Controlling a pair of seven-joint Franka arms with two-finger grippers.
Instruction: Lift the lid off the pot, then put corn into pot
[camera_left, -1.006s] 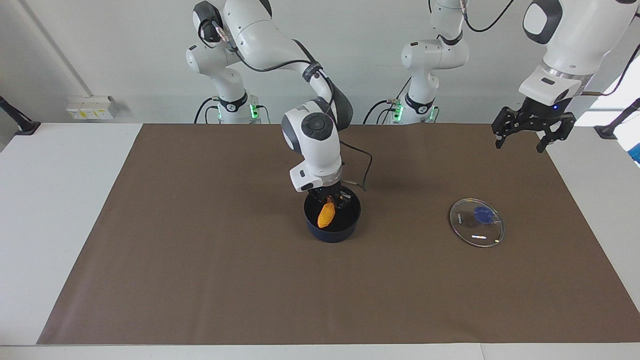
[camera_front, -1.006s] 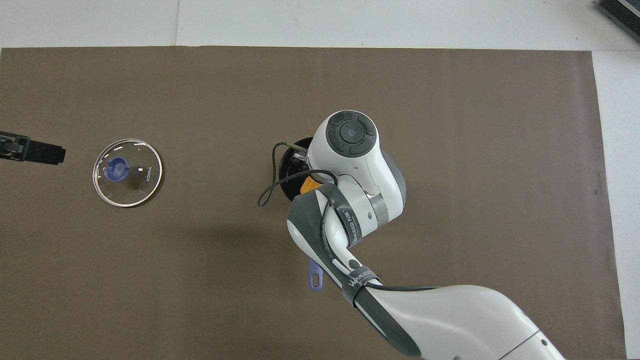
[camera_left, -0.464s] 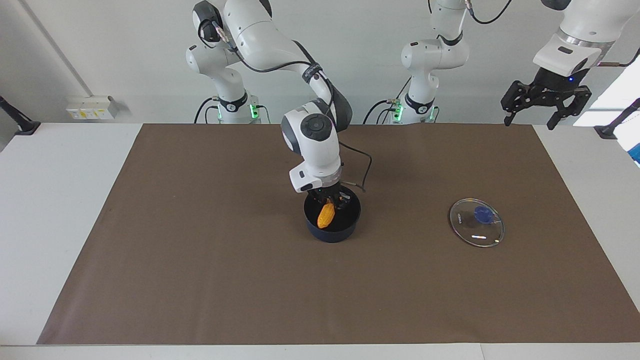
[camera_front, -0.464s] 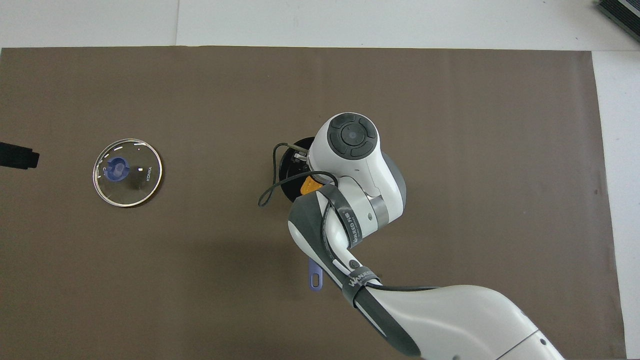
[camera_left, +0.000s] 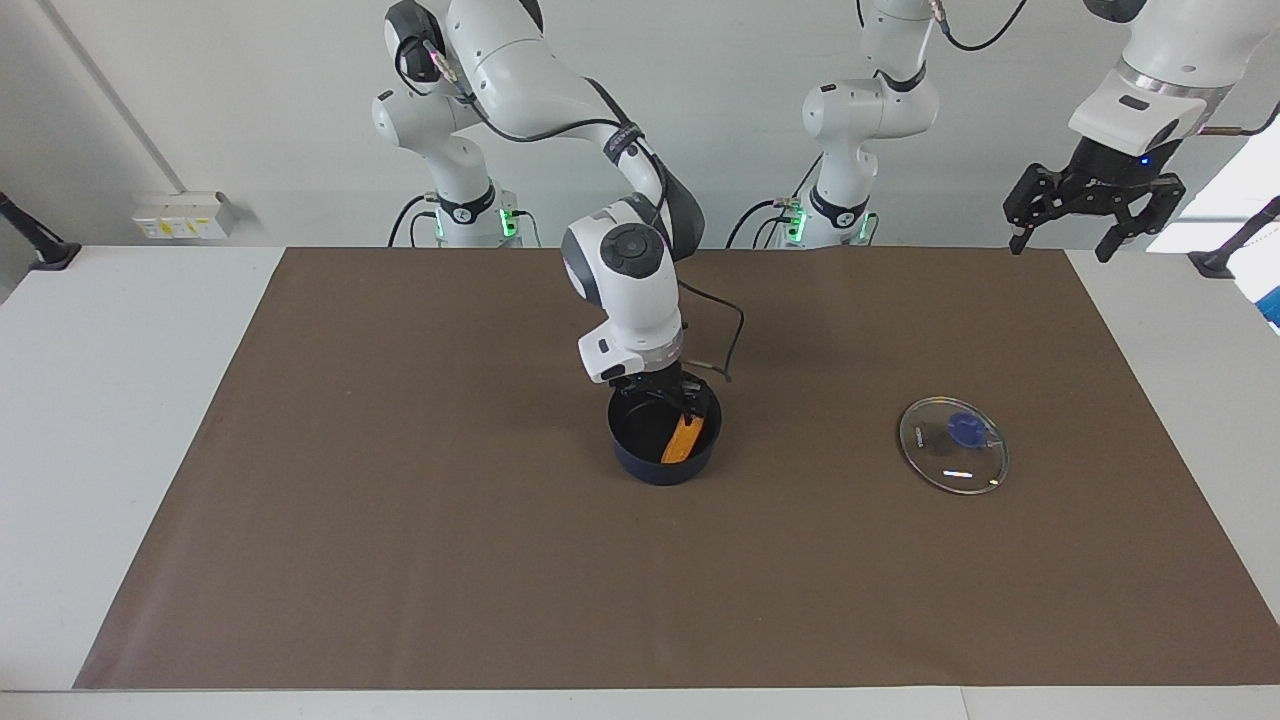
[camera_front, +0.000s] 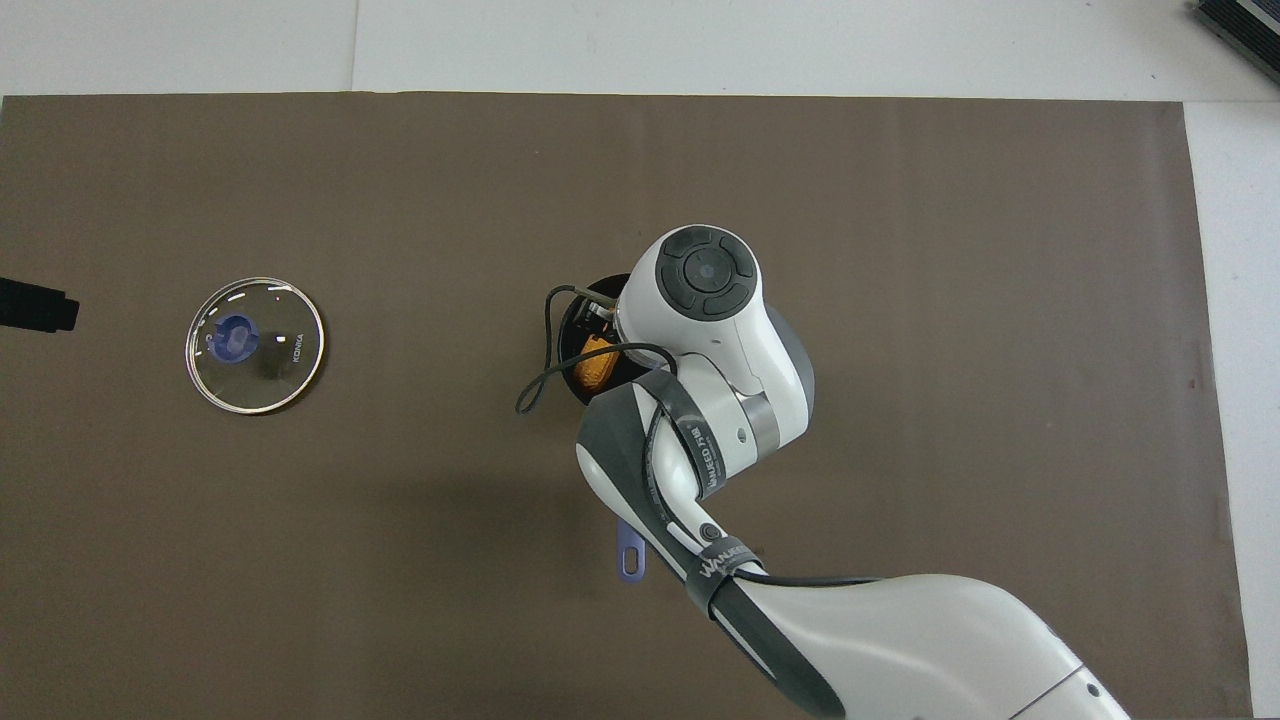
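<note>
The dark navy pot (camera_left: 665, 462) stands mid-table on the brown mat. Its blue-purple handle tip (camera_front: 630, 555) points toward the robots. The orange-yellow corn (camera_left: 683, 438) lies tilted inside the pot, against the wall toward the left arm's end, free of the fingers; it also shows in the overhead view (camera_front: 597, 362). My right gripper (camera_left: 663, 392) hangs open just over the pot's mouth. The glass lid (camera_left: 953, 445) with its blue knob lies flat on the mat toward the left arm's end. My left gripper (camera_left: 1060, 248) is open and empty, raised high over the left arm's end of the mat.
A loose black cable (camera_left: 735, 335) loops from my right wrist beside the pot. The brown mat (camera_left: 400, 520) covers most of the white table. My right arm hides most of the pot in the overhead view.
The corn has left my right gripper and dropped into the pot, where it now leans on the wall. The left gripper rose and drew back, then held still.
</note>
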